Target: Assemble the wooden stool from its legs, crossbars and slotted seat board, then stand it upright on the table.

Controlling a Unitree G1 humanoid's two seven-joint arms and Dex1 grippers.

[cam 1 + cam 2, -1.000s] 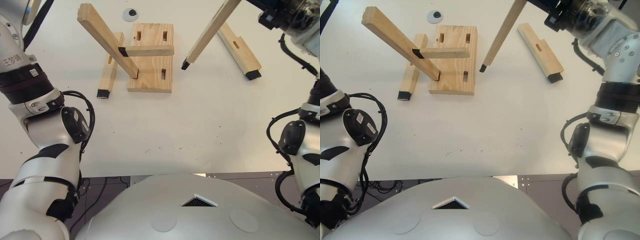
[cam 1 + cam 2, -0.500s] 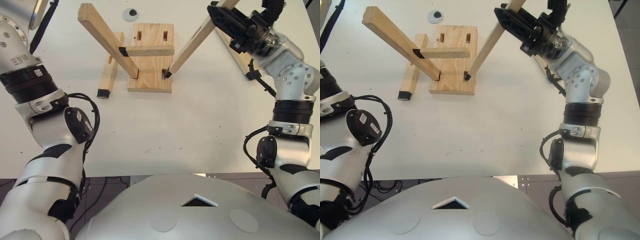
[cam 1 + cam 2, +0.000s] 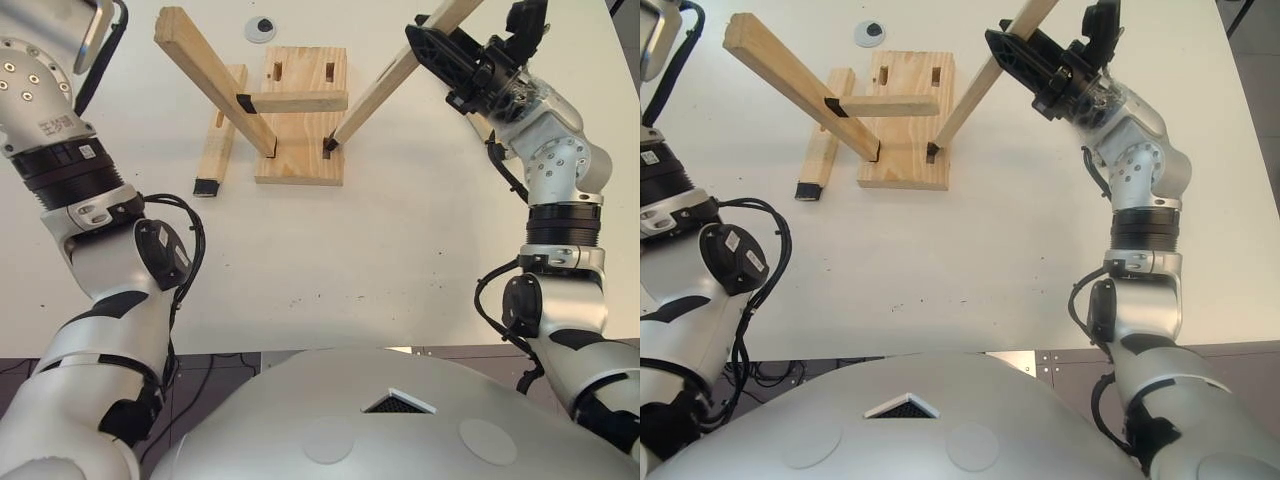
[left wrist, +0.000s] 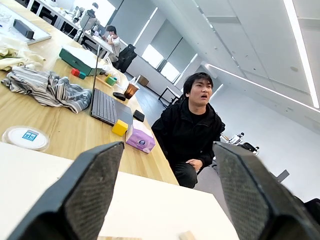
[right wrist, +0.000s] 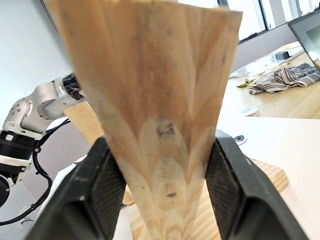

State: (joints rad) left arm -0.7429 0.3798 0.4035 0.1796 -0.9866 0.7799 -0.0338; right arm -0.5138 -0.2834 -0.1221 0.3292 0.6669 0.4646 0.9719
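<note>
Seat board [image 3: 302, 115] is seen lying flat on the white table [image 3: 400, 230] in the upper centre of the left eye view, with slots cut through it. One leg [image 3: 210, 75] is planted in it and leans toward the upper left, and a crossbar [image 3: 295, 101] is joined to that leg and runs across the board toward the right. A loose leg [image 3: 220, 135] is laid flat just beside the board's left edge, and a small round disc [image 3: 261, 29] is set near the top edge. In the upper right, the right gripper [image 3: 437, 48] is clamped on a second leg [image 3: 385, 85], which is tilted down and to the left so that its black-tipped end is placed at the slot in the board's lower right corner; whether it is seated there cannot be told. The grip is given close up by the right wrist view, where the wood is pressed between two black fingers [image 5: 100, 195]. In the left wrist view the left gripper [image 4: 165, 195] is shown spread wide with nothing held.
</note>
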